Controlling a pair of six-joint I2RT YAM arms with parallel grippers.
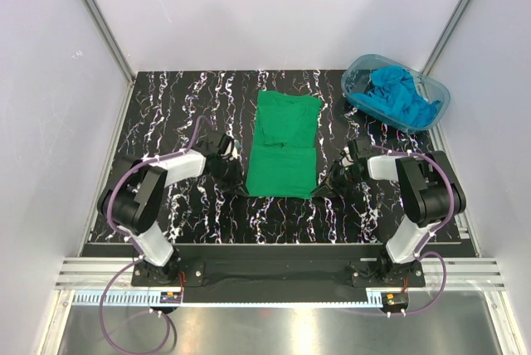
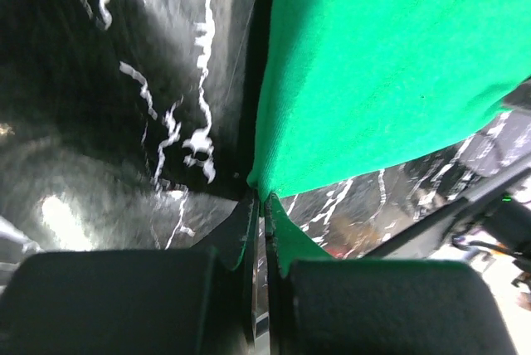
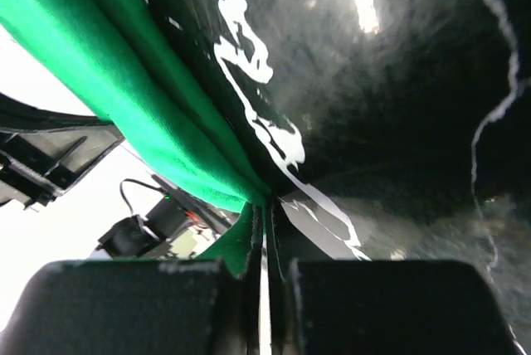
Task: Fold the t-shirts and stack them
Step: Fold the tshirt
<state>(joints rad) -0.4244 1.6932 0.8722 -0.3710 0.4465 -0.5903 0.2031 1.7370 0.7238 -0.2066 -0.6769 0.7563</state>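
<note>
Left claw (image 2: 259,210) and right claw (image 3: 265,212) each pinch a near corner of one green t-shirt (image 1: 284,143). Beyond its right edge I log one tub (image 1: 439,89) of turquoise t-shirts (image 1: 401,94), count unclear.

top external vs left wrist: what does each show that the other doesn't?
Top external only: the whole green t-shirt, the tub of turquoise t-shirts at the far right, and the right end effector at the shirt's near right corner.
Left wrist only: the left end effector shut on the shirt's corner, with cloth pinched between its fingers.
Both: green cloth on the black marbled table.
</note>
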